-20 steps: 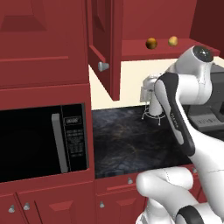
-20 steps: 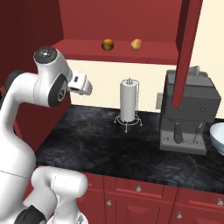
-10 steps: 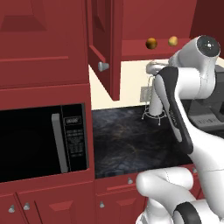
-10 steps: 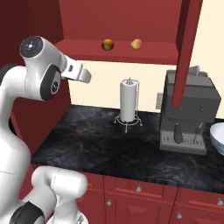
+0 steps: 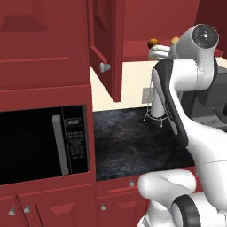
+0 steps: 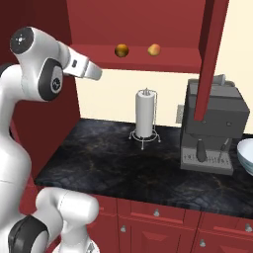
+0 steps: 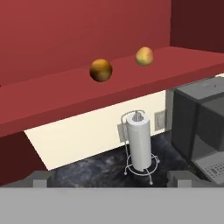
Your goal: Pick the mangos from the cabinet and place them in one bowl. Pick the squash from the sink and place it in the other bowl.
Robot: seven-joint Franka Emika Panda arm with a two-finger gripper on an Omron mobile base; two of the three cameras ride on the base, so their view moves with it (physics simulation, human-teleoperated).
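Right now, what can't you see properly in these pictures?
- Bowl: right base view, cut off by the picture's right edge, so its inside is hidden.
- Yellow mango: left base view, partly behind the robot's arm.
- Coffee machine: right base view, partly covered by the open cabinet door.
- Paper towel roll: left base view, partly behind the arm.

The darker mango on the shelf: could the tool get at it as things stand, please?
Probably yes. The darker mango sits near the shelf's front edge, the door is swung open, and nothing stands between it and the open tool.
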